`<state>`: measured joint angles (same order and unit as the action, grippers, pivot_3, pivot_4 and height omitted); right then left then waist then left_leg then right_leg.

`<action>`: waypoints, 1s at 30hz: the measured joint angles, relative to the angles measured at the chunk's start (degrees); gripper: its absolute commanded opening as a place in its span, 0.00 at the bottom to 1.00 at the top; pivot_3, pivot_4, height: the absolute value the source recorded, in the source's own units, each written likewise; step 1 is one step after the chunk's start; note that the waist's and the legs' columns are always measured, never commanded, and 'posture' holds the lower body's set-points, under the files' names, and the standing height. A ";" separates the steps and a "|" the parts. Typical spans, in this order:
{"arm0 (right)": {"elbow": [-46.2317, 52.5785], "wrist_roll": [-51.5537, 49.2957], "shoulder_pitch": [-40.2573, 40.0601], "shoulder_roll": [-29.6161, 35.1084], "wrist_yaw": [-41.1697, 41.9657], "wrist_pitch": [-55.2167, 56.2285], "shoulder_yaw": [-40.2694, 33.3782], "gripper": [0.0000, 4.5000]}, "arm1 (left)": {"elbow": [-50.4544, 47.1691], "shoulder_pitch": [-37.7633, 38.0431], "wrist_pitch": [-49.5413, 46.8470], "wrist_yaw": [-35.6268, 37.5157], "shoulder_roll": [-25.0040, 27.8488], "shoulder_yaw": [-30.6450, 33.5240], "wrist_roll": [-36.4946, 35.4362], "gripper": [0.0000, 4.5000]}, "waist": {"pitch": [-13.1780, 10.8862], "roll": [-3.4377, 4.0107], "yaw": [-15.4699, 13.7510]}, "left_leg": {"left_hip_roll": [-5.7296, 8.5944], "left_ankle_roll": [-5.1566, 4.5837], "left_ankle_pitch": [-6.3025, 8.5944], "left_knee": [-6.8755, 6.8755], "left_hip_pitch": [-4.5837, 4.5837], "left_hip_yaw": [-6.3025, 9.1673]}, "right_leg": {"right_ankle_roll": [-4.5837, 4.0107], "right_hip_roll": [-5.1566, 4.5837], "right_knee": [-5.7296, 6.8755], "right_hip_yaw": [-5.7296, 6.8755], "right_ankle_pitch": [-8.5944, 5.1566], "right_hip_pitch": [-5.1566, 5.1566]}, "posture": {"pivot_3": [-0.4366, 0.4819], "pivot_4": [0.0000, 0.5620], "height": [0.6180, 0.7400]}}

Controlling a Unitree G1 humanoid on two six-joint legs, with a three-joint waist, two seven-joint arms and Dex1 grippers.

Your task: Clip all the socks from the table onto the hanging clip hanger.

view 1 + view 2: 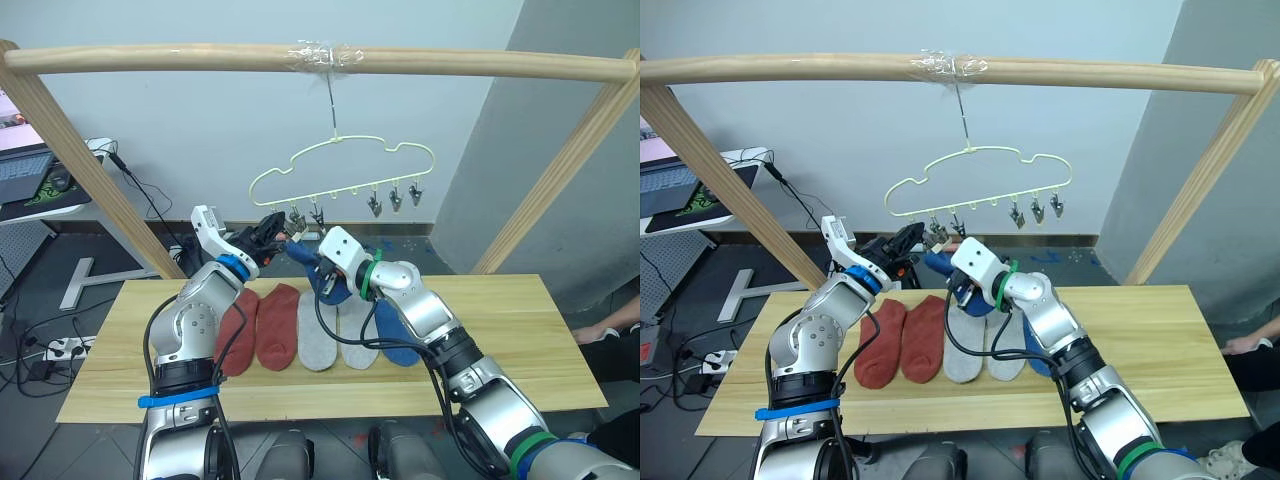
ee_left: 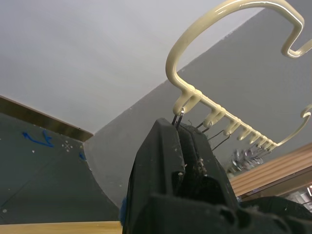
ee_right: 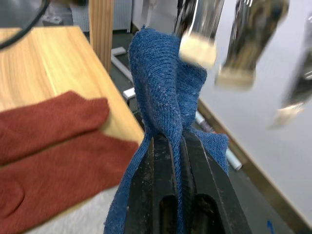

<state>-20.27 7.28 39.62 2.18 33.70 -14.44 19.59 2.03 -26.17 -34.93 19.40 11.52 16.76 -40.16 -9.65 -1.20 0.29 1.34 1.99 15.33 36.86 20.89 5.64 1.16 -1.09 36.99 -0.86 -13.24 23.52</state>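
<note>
Right wrist view: right claw (image 3: 176,146) pinches a blue sock (image 3: 165,87) below the clip hanger (image 1: 345,165); left claw (image 1: 272,230) squeezes its end clip (image 2: 177,117).

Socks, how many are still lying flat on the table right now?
5. Two rust-red socks lie side by side nearest the robot's left, two light grey socks in the middle, and one blue sock partly under the right arm. A sixth, another blue sock, is lifted in the right gripper.

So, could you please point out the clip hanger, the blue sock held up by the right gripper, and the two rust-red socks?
clip hanger (image 1: 340,146), left eye view, top of its wire outline.
blue sock (image 3: 163,92), right wrist view, raised fabric above the fingers.
rust-red socks (image 1: 902,340), right eye view, where the pair meets.
</note>
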 measured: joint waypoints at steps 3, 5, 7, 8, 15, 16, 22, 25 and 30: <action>0.00 -0.15 0.52 -0.86 -0.13 -0.37 -0.29 0.01 | 0.00 0.00 0.00 0.00 0.00 -0.01 -0.08 0.00 | -0.01 0.00 -0.01 | 0.00 0.00 0.00 -0.02 0.01 0.03 | -0.02 0.00 0.00 0.00 0.01 0.00 | 0.55 0.28 1.00; 0.00 -0.17 0.53 -0.95 -0.25 -0.56 -0.34 0.01 | 0.00 0.00 0.00 0.00 0.01 0.00 -0.11 0.00 | -0.01 0.01 -0.03 | 0.00 0.01 0.01 -0.02 0.01 0.03 | -0.01 -0.01 -0.01 0.00 0.01 0.00 | 0.55 0.28 1.00; 0.00 -0.23 0.53 -0.93 -0.26 -0.79 -0.41 0.01 | 0.00 0.00 0.00 0.00 0.03 0.00 -0.11 0.00 | -0.02 0.01 -0.03 | 0.00 0.01 0.01 -0.01 0.01 0.01 | -0.01 -0.01 -0.01 0.00 0.01 0.00 | 0.55 0.28 1.00; 0.00 -0.28 0.53 -0.93 -0.24 -0.97 -0.41 0.01 | 0.00 0.00 0.00 0.00 0.03 0.00 -0.11 0.00 | -0.02 0.01 -0.02 | 0.00 0.01 0.01 -0.01 0.01 0.02 | -0.01 -0.01 0.00 0.00 0.00 0.00 | 0.55 0.28 1.00; 0.00 -0.75 0.52 -0.93 -0.18 -1.12 -0.39 0.00 | 0.00 0.01 0.03 0.07 0.03 0.14 -0.31 0.41 | -0.05 0.01 -0.02 | 0.00 0.01 0.01 -0.01 0.01 0.03 | 0.00 0.00 -0.01 0.00 0.00 0.00 | 0.55 0.28 1.00; 0.00 -0.79 0.52 -0.93 -0.19 -1.12 -0.38 0.00 | 0.00 0.00 0.03 0.09 0.03 0.14 -0.33 0.49 | -0.06 0.01 -0.02 | 0.00 0.01 0.01 -0.01 0.01 0.03 | 0.00 -0.01 -0.01 0.00 0.00 0.00 | 0.55 0.28 1.00; 0.04 -1.35 0.49 -0.91 -0.19 -1.13 -0.37 0.00 | -0.02 0.06 0.00 0.15 0.07 0.16 -0.39 0.91 | -0.31 0.00 -0.02 | 0.00 0.01 0.01 -0.01 0.01 0.04 | 0.00 -0.01 -0.01 0.01 -0.01 0.00 | 0.55 0.29 1.00; 0.06 -1.83 0.48 -0.97 -0.11 -1.37 -0.39 0.00 | -0.33 0.32 -0.31 0.24 0.61 0.20 -0.43 0.99 | -0.49 -0.04 0.00 | -0.01 0.01 0.01 -0.02 0.02 0.03 | 0.00 -0.01 -0.01 0.00 0.00 0.01 | 0.55 0.30 1.00; 2.34 -7.42 -0.46 -4.22 0.67 -8.53 -3.52 0.06 | -2.81 2.42 -2.21 1.21 3.51 1.14 -1.45 1.00 | -0.75 -0.03 0.08 | -0.05 0.02 0.02 -0.08 0.04 0.06 | -0.24 0.00 0.01 0.01 0.13 0.08 | 0.55 0.30 1.00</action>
<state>-17.93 -0.13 39.16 -2.04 34.37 -22.97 16.07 -0.79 -23.76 -37.14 20.62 15.03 17.90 -41.61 -10.40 -1.24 0.37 1.29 2.01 15.35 36.78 20.93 5.70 0.92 -1.10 37.00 -0.85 -13.11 23.60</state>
